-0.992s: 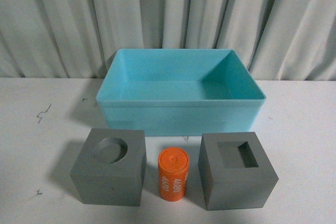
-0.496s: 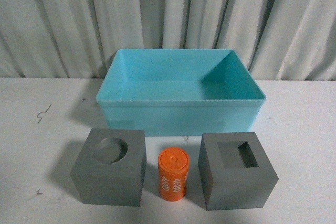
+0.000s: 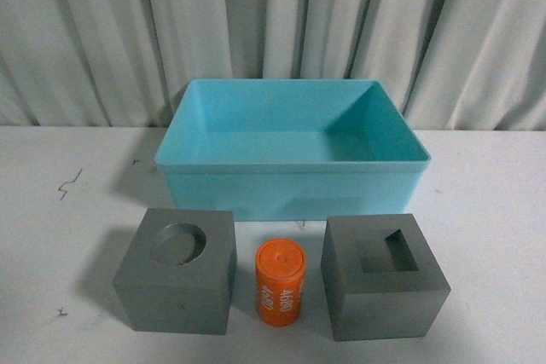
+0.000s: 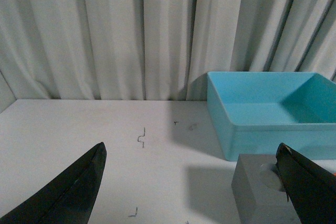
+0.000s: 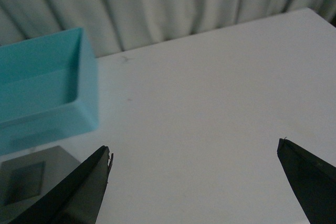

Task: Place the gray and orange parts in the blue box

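In the front view a gray cube with a round recess [image 3: 177, 272] sits at the near left. A gray cube with a rectangular recess [image 3: 383, 276] sits at the near right. An orange cylinder with white digits [image 3: 281, 282] stands between them. The empty blue box [image 3: 290, 183] stands just behind them. Neither arm shows in the front view. My left gripper [image 4: 191, 182] is open and empty; the round-recess cube [image 4: 262, 192] lies by one finger, the blue box [image 4: 273, 129] beyond. My right gripper [image 5: 194, 182] is open and empty above bare table; the rectangular-recess cube [image 5: 26, 182] and blue box [image 5: 47, 98] lie to one side.
A white table [image 3: 51, 210] carries everything, with small dark marks [image 3: 68, 183] at its left. A pale pleated curtain [image 3: 273, 23] hangs close behind the box. The table's far corner [image 5: 315, 14] shows in the right wrist view.
The view has shifted very slightly; the rectangular-recess cube looks a little different in angle. Nothing has been picked up or moved.
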Robot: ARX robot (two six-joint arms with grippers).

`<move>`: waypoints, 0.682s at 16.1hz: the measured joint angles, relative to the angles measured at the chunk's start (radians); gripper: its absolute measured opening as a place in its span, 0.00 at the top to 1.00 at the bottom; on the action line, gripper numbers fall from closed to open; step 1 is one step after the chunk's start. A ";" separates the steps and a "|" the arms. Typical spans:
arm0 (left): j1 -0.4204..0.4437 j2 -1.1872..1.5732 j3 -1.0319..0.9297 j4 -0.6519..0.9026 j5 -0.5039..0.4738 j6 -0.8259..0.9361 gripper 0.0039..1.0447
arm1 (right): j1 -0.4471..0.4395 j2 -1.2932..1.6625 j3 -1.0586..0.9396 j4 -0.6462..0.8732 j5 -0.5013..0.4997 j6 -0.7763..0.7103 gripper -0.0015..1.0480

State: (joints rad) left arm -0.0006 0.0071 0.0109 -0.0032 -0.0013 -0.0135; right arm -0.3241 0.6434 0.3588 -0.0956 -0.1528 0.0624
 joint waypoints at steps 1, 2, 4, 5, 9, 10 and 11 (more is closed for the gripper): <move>0.000 0.000 0.000 0.000 0.000 0.000 0.06 | 0.011 0.102 0.075 0.017 -0.069 -0.043 0.06; 0.000 0.000 0.000 0.000 0.001 0.000 0.06 | 0.082 0.206 0.123 0.016 -0.119 -0.095 0.06; 0.000 0.000 0.000 0.000 0.001 0.000 0.06 | 0.229 0.371 0.146 0.045 -0.110 -0.136 0.06; 0.000 0.000 0.000 0.000 0.001 0.000 0.06 | 0.253 0.396 0.150 0.059 -0.104 -0.135 0.06; 0.000 0.000 0.000 0.000 0.001 0.000 0.06 | 0.426 0.608 0.198 0.166 -0.032 -0.080 0.06; 0.000 0.000 0.000 0.000 0.001 0.000 0.06 | 0.459 0.662 0.204 0.187 -0.020 -0.063 0.06; 0.000 0.000 0.000 0.000 0.001 0.000 0.06 | 0.510 0.749 0.215 0.205 0.021 -0.041 0.06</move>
State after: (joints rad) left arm -0.0006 0.0071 0.0109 -0.0032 -0.0002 -0.0135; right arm 0.1860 1.3922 0.5735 0.1093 -0.1318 0.0216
